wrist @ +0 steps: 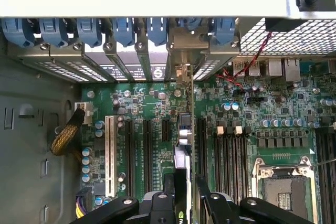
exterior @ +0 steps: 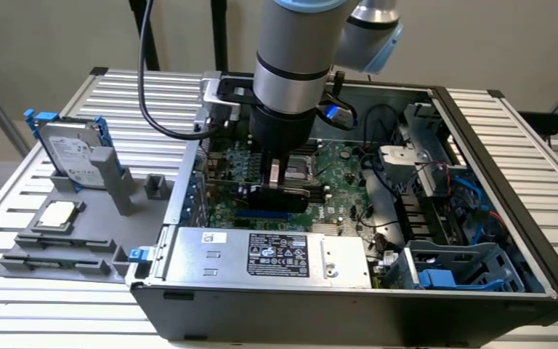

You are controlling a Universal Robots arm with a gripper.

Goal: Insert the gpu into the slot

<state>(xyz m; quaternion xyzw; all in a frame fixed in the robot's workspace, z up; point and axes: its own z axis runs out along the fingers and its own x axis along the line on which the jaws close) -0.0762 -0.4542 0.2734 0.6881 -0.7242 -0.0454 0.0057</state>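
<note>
Apparently black gpu, bright-blue slot, green motherboard

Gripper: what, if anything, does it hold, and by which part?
The gripper holds the gpu by its upper edge, with one finger on each face.

Your exterior view sits high, off the open side of the computer case. It tilts down and stands far enough back to take in the whole case and the slatted table under it. Your wrist view is close in, looking straight down on the green motherboard. Both views share the board's slot area, the gripper, and the gpu clamped in it.
</note>
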